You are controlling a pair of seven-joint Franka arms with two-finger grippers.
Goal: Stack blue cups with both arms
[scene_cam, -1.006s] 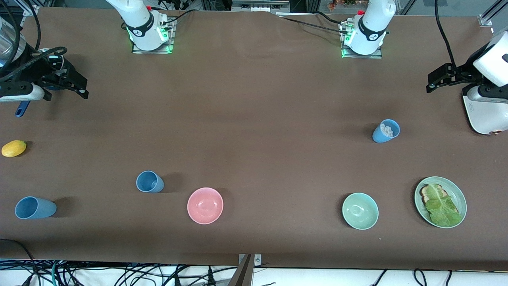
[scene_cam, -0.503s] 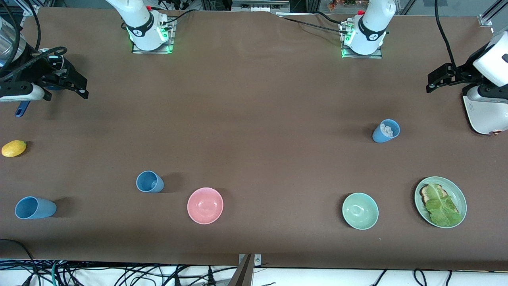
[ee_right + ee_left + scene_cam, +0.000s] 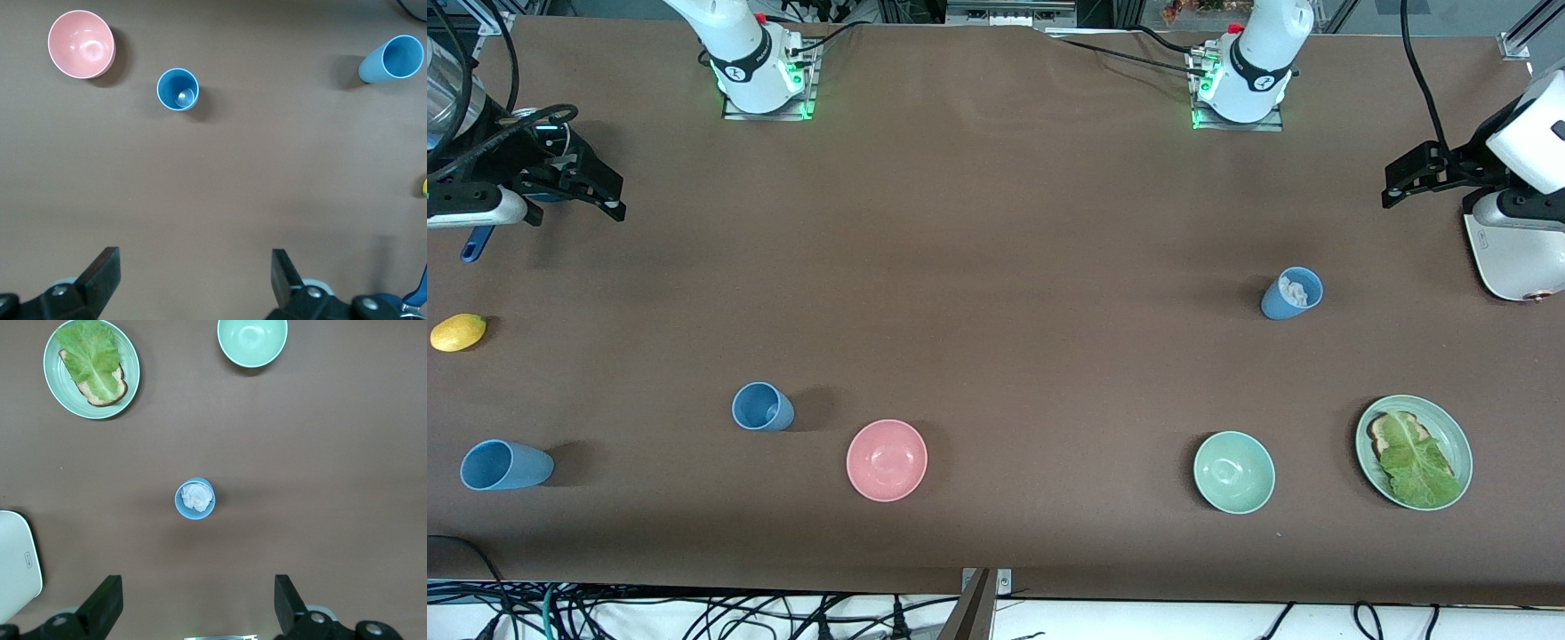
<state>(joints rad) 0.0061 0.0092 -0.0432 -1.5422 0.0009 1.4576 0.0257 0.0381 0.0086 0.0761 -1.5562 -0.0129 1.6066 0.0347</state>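
Observation:
Three blue cups stand apart on the brown table. One [image 3: 763, 407] is beside the pink bowl, and it also shows in the right wrist view [image 3: 178, 89]. A second [image 3: 505, 465] is near the right arm's end [image 3: 391, 60]. The third [image 3: 1289, 293] holds a crumpled white wad and shows in the left wrist view [image 3: 195, 499]. My right gripper [image 3: 609, 196] hangs high over the right arm's end, open and empty [image 3: 195, 261]. My left gripper [image 3: 1398, 182] hangs high over the left arm's end, open and empty [image 3: 197, 587].
A pink bowl [image 3: 887, 460] and a pale green bowl [image 3: 1233, 472] sit near the front edge. A green plate [image 3: 1458, 444] holds toast and lettuce. A yellow fruit [image 3: 458, 332], a dark blue handle [image 3: 476, 244] and a white appliance [image 3: 1512, 249] lie at the table's ends.

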